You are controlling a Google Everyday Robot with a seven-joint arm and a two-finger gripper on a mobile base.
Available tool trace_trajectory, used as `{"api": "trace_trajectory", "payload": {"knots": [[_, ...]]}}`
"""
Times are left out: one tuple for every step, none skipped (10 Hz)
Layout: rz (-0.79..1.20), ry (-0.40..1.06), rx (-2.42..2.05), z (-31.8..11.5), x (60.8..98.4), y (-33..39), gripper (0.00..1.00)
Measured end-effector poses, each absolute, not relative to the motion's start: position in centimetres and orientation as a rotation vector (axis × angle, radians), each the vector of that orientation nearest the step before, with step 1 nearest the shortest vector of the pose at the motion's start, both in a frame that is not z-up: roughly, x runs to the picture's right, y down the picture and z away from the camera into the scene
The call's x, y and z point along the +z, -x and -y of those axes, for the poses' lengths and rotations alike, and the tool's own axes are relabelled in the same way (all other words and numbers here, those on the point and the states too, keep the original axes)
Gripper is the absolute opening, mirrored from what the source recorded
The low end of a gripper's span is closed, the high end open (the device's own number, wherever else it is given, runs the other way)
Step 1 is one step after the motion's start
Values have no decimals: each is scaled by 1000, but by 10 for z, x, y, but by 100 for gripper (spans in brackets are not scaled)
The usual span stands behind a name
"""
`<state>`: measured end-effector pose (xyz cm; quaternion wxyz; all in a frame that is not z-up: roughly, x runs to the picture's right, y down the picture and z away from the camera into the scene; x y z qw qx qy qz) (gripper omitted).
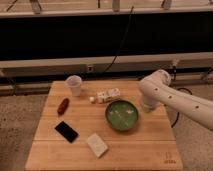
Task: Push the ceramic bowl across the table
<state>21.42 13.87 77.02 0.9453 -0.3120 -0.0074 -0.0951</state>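
You have the round green glazed ceramic bowl (121, 115) right of centre on the light-wood plank table (145, 146). The white arm's gripper (148, 105) is still above the table, to the right of its rim.

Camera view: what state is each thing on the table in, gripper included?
ceramic bowl: upright, empty, on the table.
gripper: above the table, off the bowl's rim on the arm's side; no contact.
cup: upright.
small carton: lying behind the bowl.
black phone: flat, screen dark.
white block: lying flat.
red-brown item: lying flat.
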Motion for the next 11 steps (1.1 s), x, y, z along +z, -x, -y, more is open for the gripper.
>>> {"api": "trace_trajectory", "payload": {"knots": [[23,645,-204,-140,771,-210,22],[22,651,-213,-141,772,-208,14],[22,659,-225,-145,778,-205,4],[25,663,-236,-147,784,-202,2],[23,666,-244,-147,788,-203,2],[24,672,-249,-148,791,-204,2],[26,679,-259,-147,794,-204,2],[30,686,-273,-147,797,-203,2],[35,693,-293,-149,798,-201,2],[41,703,-316,-151,800,-198,2],[44,709,-338,-153,802,-196,2]]}}
